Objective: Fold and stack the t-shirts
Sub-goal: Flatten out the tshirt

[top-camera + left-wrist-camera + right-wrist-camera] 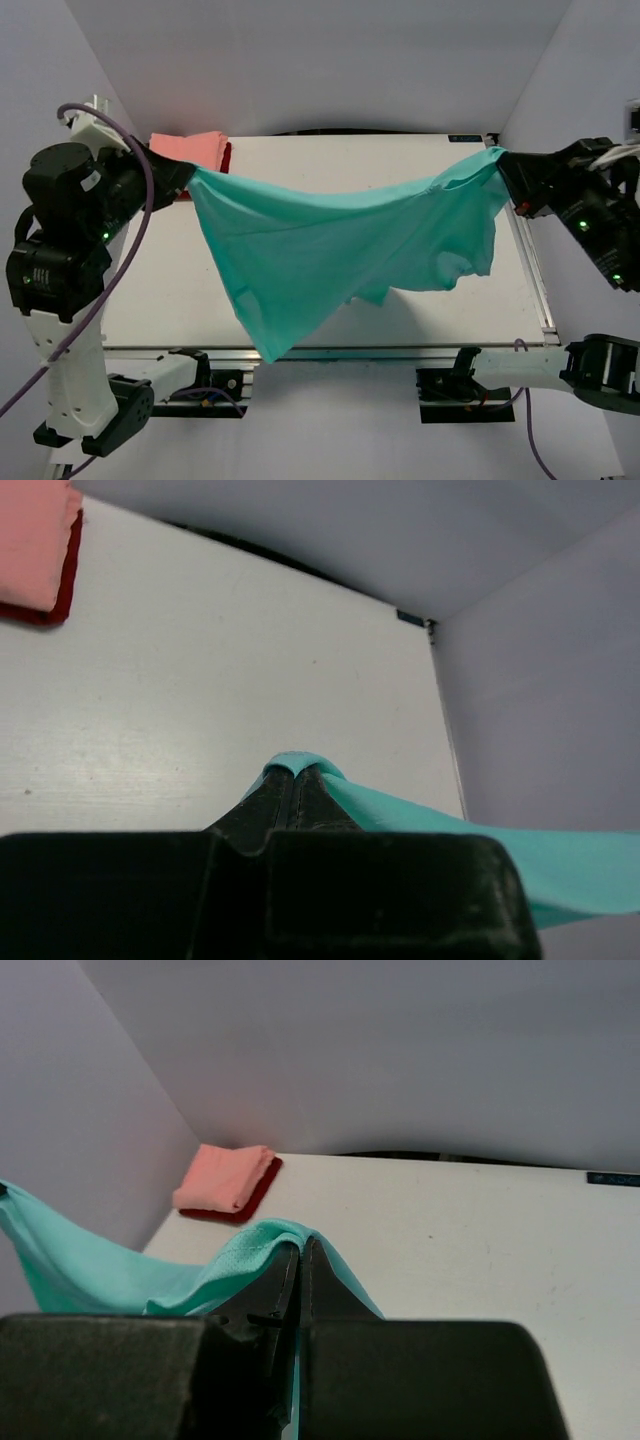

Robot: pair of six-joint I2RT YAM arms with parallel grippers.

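Left gripper (186, 172) high over table's (330, 160) far-left corner, jaws pinched on teal t-shirt (320, 250) edge. Right gripper (503, 162) high over table's far-right corner, jaws pinched on same shirt. Arms spread wide, wrists turned inward.

Plain teal-turquoise t-shirt (330, 250), fine mesh-like knit at the pinched edge. Plain salmon-pink t-shirt (188, 148); dark red t-shirt (227, 156). Matte white table (330, 162) with silver metal edging. Black left gripper (185, 176) and right gripper (503, 162); white lower arm links (70, 380); purple cables (148, 205); pale grey-lilac walls (300, 60).
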